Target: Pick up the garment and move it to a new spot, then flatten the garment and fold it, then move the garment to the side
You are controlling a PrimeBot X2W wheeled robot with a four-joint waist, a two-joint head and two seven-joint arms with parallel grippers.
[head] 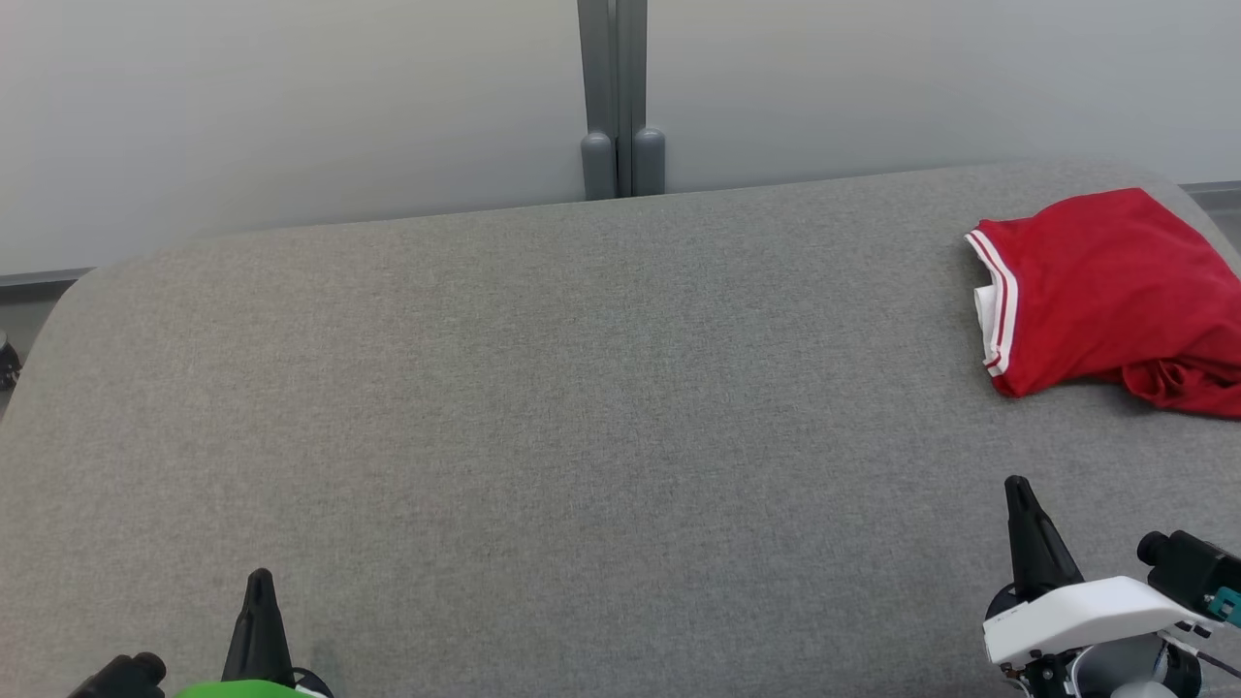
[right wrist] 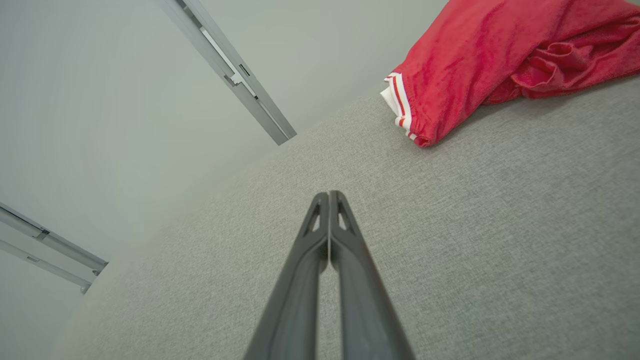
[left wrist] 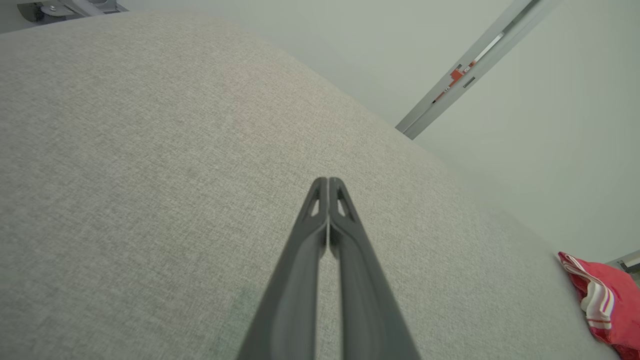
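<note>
- One garment [head: 1105, 291] on record: red with white-striped trim, lying at about 2 o'clock on the grey surface [head: 543, 417], close to its rounded far-right corner.
- Shape: the edge toward 9 o'clock is straight and layered, like a rough fold. The part toward 5 o'clock is bunched and rumpled.
- Left gripper [head: 259, 582] at 7 o'clock, fingers pressed together, holding nothing, well apart from the garment.
- Right gripper [head: 1016, 483] at 5 o'clock, fingers likewise pressed together and empty. The garment lies beyond it toward 1 o'clock, near but not touching.
- Progress, my reading: two ways to take it. Either nothing is begun and the garment waits at the side for its first pick-up, or the folding is done and this is its final spot. The pictures alone don't settle it.
- Leaning: the rumpled tail says the fold is not a clean one. If work remains, it is pick up, carry to the open middle, flatten, fold, set aside.
- Containers: nothing here serves as one; the garment lies straight on the cloth of the surface.
- Behind, at 12 o'clock, a grey post [head: 614, 97] against a pale wall.
</note>
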